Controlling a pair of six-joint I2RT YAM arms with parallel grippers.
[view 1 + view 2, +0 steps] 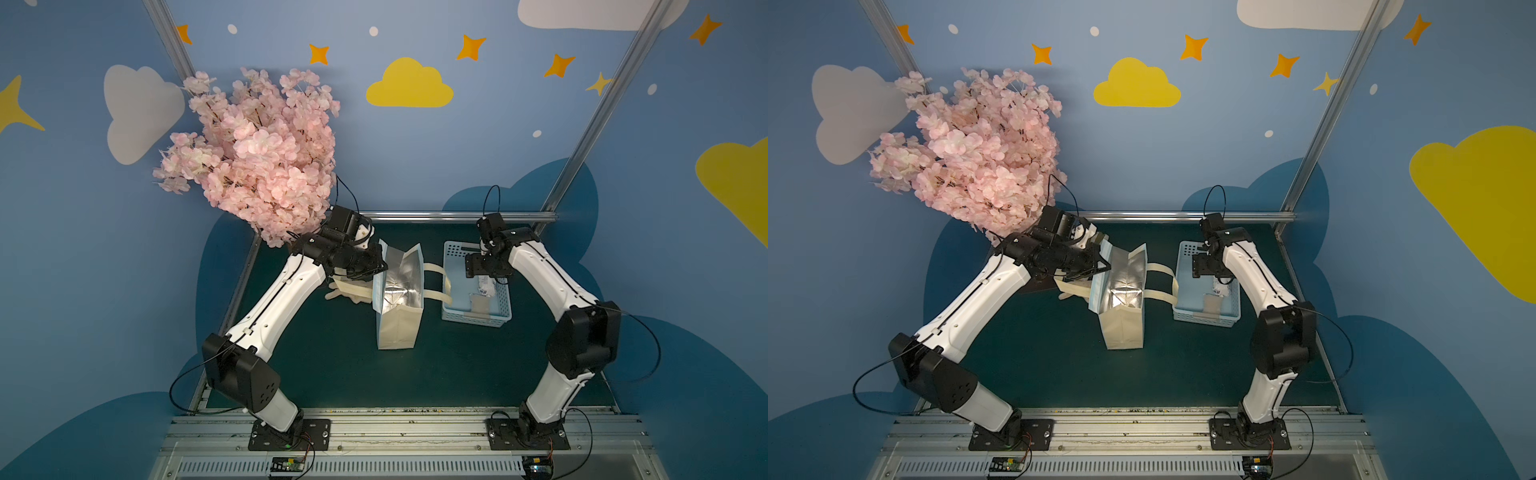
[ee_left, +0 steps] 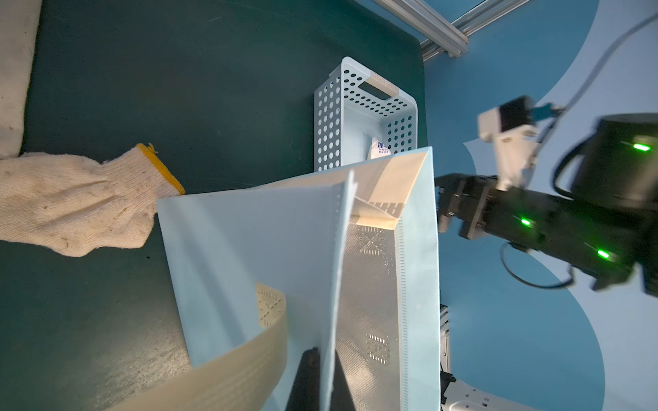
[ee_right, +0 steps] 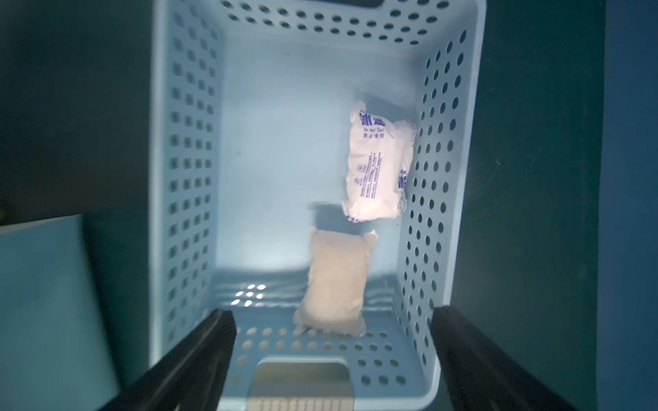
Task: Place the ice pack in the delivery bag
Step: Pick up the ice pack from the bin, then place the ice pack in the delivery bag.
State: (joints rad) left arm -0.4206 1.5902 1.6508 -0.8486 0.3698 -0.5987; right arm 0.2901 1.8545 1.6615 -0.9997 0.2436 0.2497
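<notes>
Our left tool (image 2: 324,359) is pinched on one light blue wall of the delivery bag (image 1: 398,328), which stands upright on the counter (image 1: 332,374). We judge this grip is meant to hold the foil-lined mouth spread and steady the bag when something drops in. Our right tool (image 3: 333,315) hangs over the perforated basket (image 3: 185,178) with its jaws spread wide and nothing between them, probably so it can straddle a pack from above. The ice pack (image 3: 377,167), white with blue print, lies on the basket floor below this tool and ahead of its fingertips, against a holed side wall. It is not yet in the bag. A plain beige pouch (image 3: 334,284) lies straight under the spread jaws.

We cannot tell whether that pouch is a second ice pack, or whether it touches the printed one. In both top views the right wrist covers part of the basket. The print on the ice pack is too blurred to read fully. Beside the left tool, a knitted glove (image 2: 78,203) lies on the counter, cut off by the picture's edge.
</notes>
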